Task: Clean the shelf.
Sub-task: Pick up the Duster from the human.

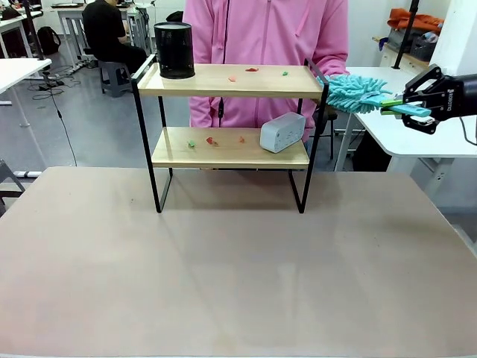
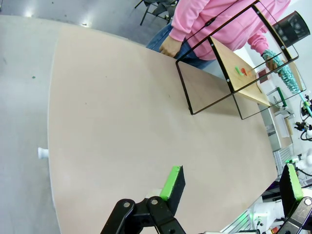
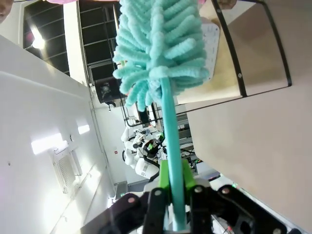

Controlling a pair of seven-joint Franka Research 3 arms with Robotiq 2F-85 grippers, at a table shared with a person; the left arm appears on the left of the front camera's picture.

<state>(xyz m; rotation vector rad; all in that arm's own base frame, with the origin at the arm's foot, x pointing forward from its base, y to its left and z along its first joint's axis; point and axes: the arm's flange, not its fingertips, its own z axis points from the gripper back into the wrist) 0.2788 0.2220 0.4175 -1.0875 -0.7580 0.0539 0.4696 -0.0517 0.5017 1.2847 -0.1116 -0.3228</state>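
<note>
The shelf (image 1: 223,80) stands at the table's far side, with small red and green scraps (image 1: 252,71) on its top board and more scraps (image 1: 212,141) on the lower board. My right gripper (image 1: 414,110) is shut on the handle of a teal fluffy duster (image 1: 356,93). The duster's head reaches the right end of the top board. In the right wrist view the duster (image 3: 161,44) rises from my right gripper (image 3: 174,197) toward the shelf frame (image 3: 253,48). My left gripper (image 2: 231,187) is open over bare table, well short of the shelf (image 2: 243,80).
A black mesh cup (image 1: 174,50) stands on the top board's left end. A grey-white box (image 1: 283,132) leans on the lower board's right end. A person in a pink hoodie (image 1: 261,33) stands right behind the shelf. A white side table (image 1: 417,134) is to the right.
</note>
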